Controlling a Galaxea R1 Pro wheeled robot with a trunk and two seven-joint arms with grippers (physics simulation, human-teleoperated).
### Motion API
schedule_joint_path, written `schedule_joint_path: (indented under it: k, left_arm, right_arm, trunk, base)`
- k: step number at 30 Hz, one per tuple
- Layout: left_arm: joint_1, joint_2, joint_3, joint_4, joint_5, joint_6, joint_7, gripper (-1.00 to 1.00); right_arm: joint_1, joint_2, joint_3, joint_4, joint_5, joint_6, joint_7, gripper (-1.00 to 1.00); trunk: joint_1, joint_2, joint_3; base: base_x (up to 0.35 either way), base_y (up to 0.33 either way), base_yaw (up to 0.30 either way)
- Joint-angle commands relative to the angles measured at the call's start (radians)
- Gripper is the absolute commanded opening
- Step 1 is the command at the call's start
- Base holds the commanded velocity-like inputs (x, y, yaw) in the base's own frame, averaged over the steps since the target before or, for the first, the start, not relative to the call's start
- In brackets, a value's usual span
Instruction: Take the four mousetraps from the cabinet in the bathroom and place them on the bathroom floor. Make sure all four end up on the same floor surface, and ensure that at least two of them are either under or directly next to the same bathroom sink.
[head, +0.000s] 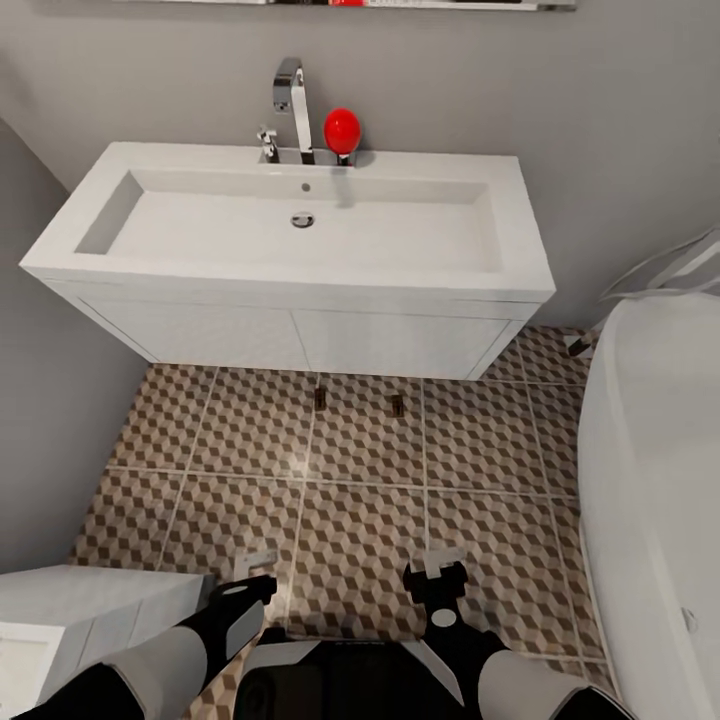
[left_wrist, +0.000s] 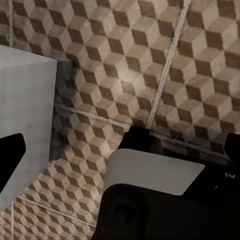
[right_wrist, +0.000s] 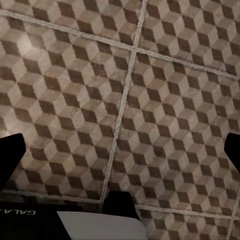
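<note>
Two mousetraps lie on the floor (head: 240, 470) close to the front of the vanity under the sink (head: 300, 215): one trap (head: 321, 399) ahead of the left jaws, the other trap (head: 396, 405) ahead of the right jaws and a little to their left, both well apart from either arm.

At the left, a white cabinet (head: 70, 610) stands just beside the left gripper (head: 250, 575). Its jaws look spread and carry nothing, with bare tiles between them in the left wrist view. The right gripper (head: 437, 570) hangs low over the floor too, jaws open and empty. To the right of it is the bathtub (head: 650, 480).

I judge that half of the traps are already placed, so the step in hand is to go back for the rest. To do it well, the arms should stay tucked while the base turns, because the cabinet and the bathtub leave a narrow passage. The next traps should be put on these same tiles.
</note>
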Motion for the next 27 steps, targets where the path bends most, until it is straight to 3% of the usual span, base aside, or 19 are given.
schedule_joint_path:
  k: [1, 3, 4, 12, 21, 27]
  left_arm:
    - [0.000, 0.000, -0.008, -0.001, 0.008, 0.001, 0.005, 1.00]
    - [0.004, 0.001, -0.008, 0.000, 0.008, 0.001, 0.005, 1.00]
    - [0.028, 0.001, -0.008, 0.041, 0.008, 0.000, 0.005, 1.00]
    - [0.061, 0.001, -0.008, 0.082, 0.008, 0.001, 0.005, 1.00]
    - [0.163, 0.000, -0.009, 0.090, 0.007, -0.001, 0.002, 1.00]
    - [0.193, 0.001, -0.008, 0.092, 0.008, 0.000, -0.047, 1.00]
  right_arm:
    - [0.000, 0.000, 0.009, 0.001, -0.010, -0.004, -0.003, 1.00]
    - [0.004, 0.000, 0.008, 0.002, -0.010, -0.005, -0.002, 1.00]
    - [0.050, 0.000, 0.008, 0.002, -0.008, -0.007, -0.001, 1.00]
    - [0.070, 0.000, 0.008, 0.003, -0.009, -0.008, 0.005, 1.00]
    - [0.126, 0.000, 0.008, 0.030, -0.009, -0.008, 0.116, 1.00]
    - [0.173, 0.000, 0.008, 0.039, -0.011, -0.008, 0.134, 1.00]
  trunk:
    - [-0.004, 0.006, 0.002]
    - [-0.011, 0.020, 0.009]
    - [-0.015, 0.027, 0.012]
    - [-0.046, 0.083, 0.037]
    - [-0.079, 0.145, 0.065]
    - [-0.079, 0.145, 0.065]
  base:
    - [0.000, 0.000, 0.000]
    - [0.000, 0.000, 0.000]
    - [0.000, 0.000, 0.000]
    - [0.000, 0.000, 0.000]
    - [0.000, 0.000, 0.000]
    - [0.000, 0.000, 0.000]
